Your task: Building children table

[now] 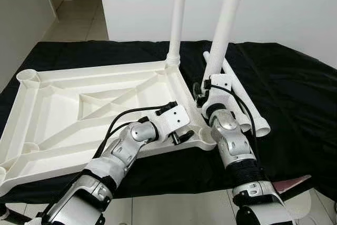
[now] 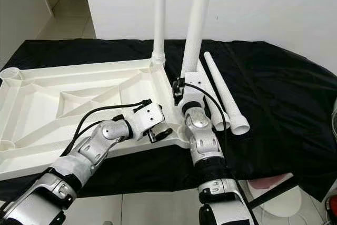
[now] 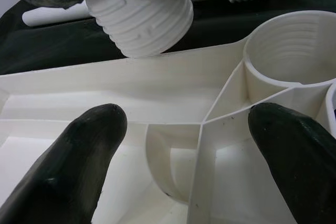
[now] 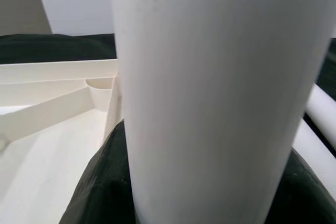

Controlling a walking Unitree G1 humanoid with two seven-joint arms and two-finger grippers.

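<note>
A white plastic table top (image 1: 95,72) lies upside down on a black cloth. One white leg (image 1: 178,14) stands screwed into its far right corner. My right gripper (image 1: 206,90) is shut on a second leg (image 1: 226,19) and holds it upright by the near right corner. In the right wrist view that leg (image 4: 210,93) sits between the black fingers (image 4: 100,182). Its threaded end (image 3: 142,22) hangs at the rim beside the empty corner socket (image 3: 294,51). My left gripper (image 1: 181,136) is open over the table top's near right edge, holding nothing.
Two loose white legs (image 1: 247,104) lie on the black cloth (image 1: 295,88) right of the table top. A white wall stands behind, a hallway opens at the far left. A pinkish object (image 1: 289,185) and pale floor lie below the cloth's near edge.
</note>
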